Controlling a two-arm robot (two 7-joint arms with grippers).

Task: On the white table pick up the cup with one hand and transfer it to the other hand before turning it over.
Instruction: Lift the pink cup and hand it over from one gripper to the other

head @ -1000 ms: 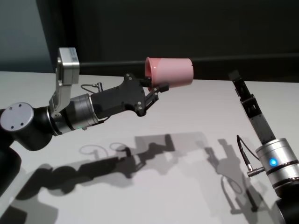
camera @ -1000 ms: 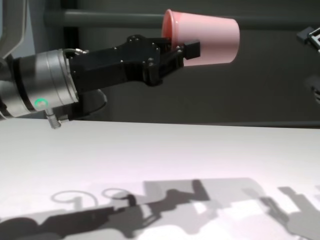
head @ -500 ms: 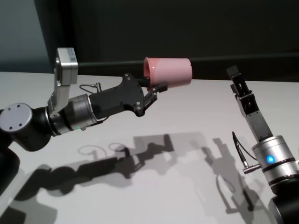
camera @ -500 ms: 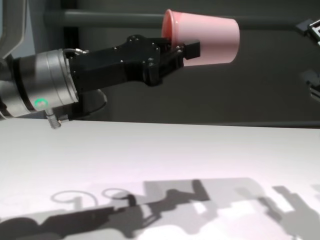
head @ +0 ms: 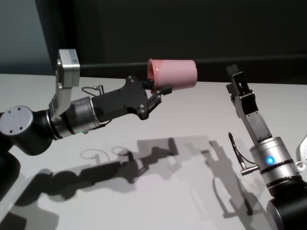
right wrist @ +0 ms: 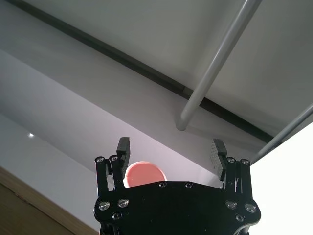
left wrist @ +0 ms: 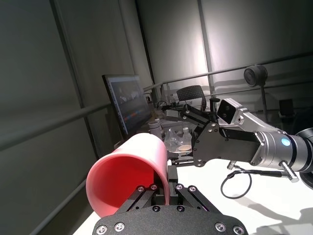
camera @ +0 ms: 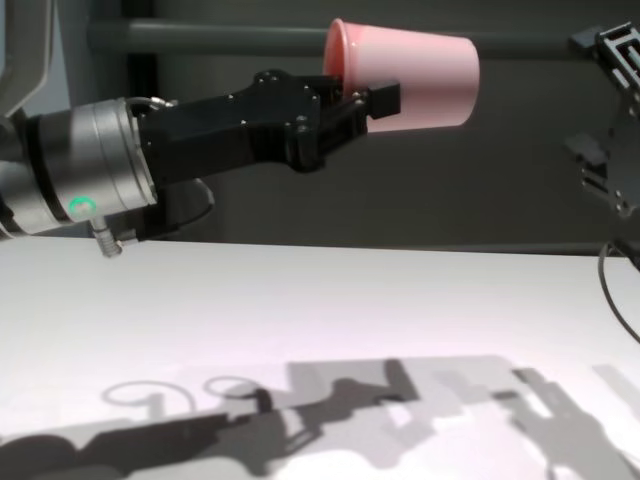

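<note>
Above the white table (head: 182, 158), our left hand (head: 156, 95) pinches the cup (head: 173, 74) by its rim, held sideways with its base presented for transfer. Our right hand (head: 236, 79), jaws spread wide, stands near that base, not touching.

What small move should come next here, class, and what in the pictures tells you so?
Probably the right claw should ease toward the pink cup until its open jaws straddle the base end. The left claw holds the cup sideways by its rim, high above the white table, base end pointing at the right claw, which stands apart from it, touching nothing.
</note>
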